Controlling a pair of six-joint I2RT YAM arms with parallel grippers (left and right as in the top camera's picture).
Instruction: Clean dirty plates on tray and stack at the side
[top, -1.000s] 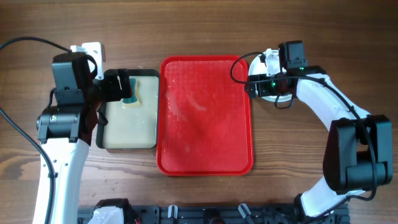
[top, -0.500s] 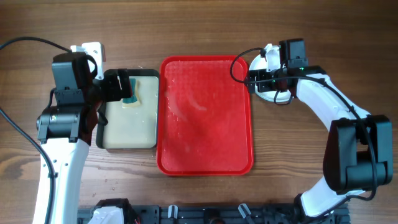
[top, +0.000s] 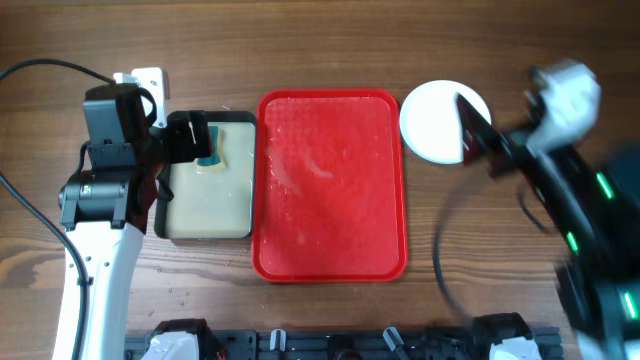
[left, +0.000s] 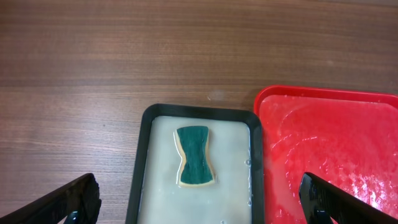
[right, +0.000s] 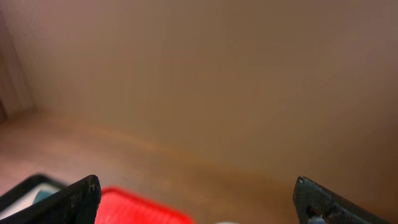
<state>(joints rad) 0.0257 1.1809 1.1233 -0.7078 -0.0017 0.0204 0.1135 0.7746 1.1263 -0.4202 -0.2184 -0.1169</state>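
Right gripper (right: 196, 186) gapes empty at 3 o'clock of plate (top: 432, 120), rising fast at tray's (top: 330, 268) 2 o'clock; left gripper (left: 199, 186) hangs open, empty, over sponge (left: 196, 155).

Brown wooden table (top: 320, 40), plain beige wall (right: 217, 74)

The left arm (top: 95, 265), at nine o'clock, has smooth white links and boxy black joint housings. A thin black cable (top: 40, 68) loops away from it toward ten o'clock, and a small white bracket (top: 148, 80) sits on top. The left end effector (top: 205, 142) is black, with flat matte fingers (left: 73, 200). The right arm (top: 565, 190), at three o'clock, is blurred: white shells, black segments, small green lights (top: 601, 185), and a black cable loop (top: 442, 250) toward five o'clock.
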